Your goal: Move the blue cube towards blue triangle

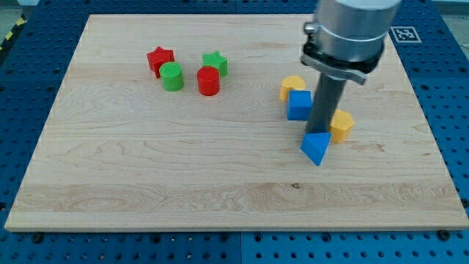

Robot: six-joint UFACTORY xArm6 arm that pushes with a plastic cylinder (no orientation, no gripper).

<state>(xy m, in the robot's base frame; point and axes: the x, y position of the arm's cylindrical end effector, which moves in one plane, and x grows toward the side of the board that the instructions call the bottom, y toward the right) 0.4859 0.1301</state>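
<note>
The blue cube (298,105) sits on the wooden board right of centre. The blue triangle (316,148) lies just below it and slightly to the view's right. My tip (319,133) is at the end of the dark rod, between the two, touching or almost touching the cube's right side and the triangle's top. A yellow block (292,86) sits against the cube's top edge. Another yellow block (341,125) is just right of the rod.
At the upper left are a red star (160,59), a green cylinder (172,76), a red cylinder (208,81) and a green star (215,63). The wooden board (146,169) lies on a blue perforated table.
</note>
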